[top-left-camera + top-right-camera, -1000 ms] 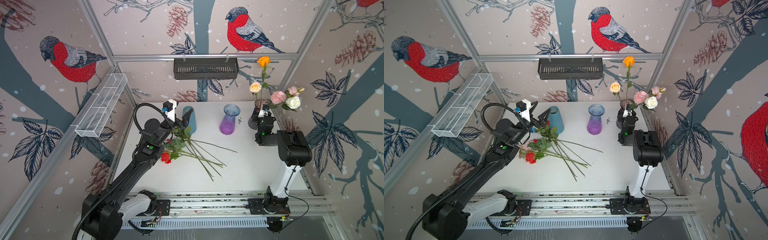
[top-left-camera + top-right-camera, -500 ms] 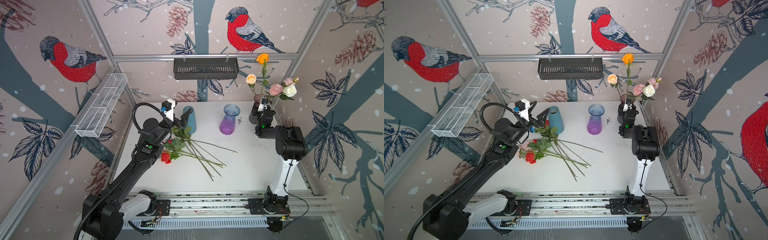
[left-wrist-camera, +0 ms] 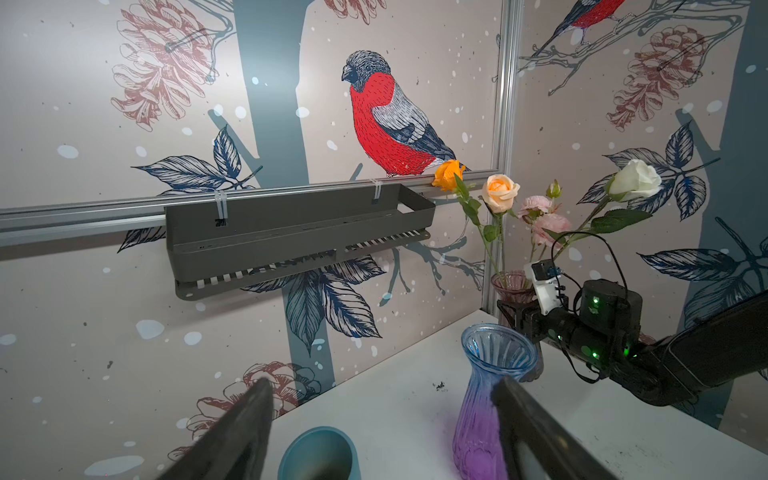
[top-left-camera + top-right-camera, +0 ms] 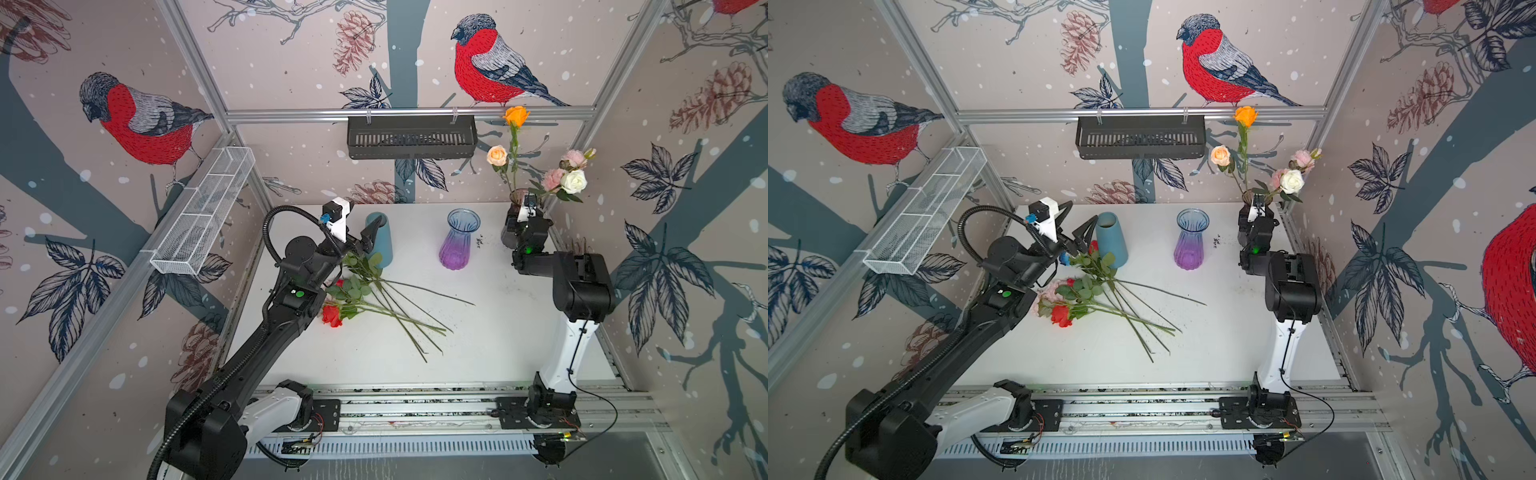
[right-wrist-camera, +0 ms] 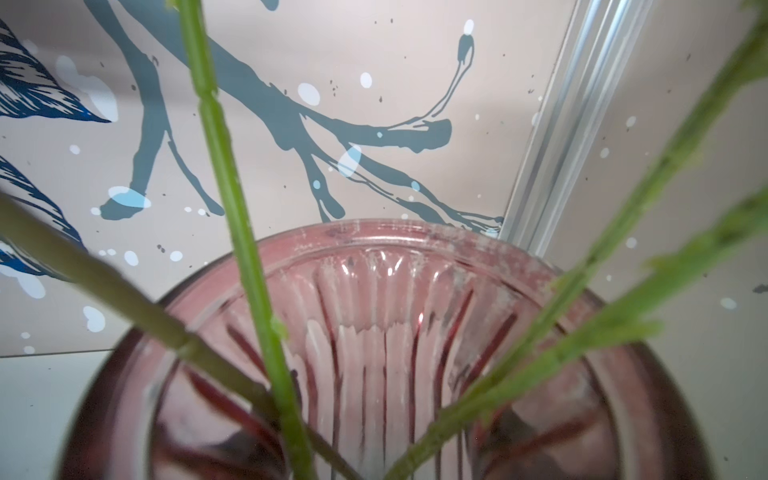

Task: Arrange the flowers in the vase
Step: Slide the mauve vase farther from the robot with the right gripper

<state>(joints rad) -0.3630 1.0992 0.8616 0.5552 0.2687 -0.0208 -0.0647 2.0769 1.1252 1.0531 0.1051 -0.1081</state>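
L hand (image 3: 380, 388) hangs spread wide, empty, near loose flowers (image 4: 359, 287) lying on surface (image 4: 478, 345); R hand (image 3: 514, 309) at pink vase (image 3: 512, 286) w/ more blooms (image 4: 573, 181), back corner – grip can't be told.

From high above, both top views give us the whole table (image 4: 478, 353). Left wrist faces twelve o'clock; right wrist crowds the pink vase (image 5: 415, 332).

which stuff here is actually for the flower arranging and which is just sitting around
For the job: loose flowers on the table; pink vase; flowers already standing in it.
Seemingly just there: blue-purple vase and teal vase, both empty; black shelf; white mesh basket.
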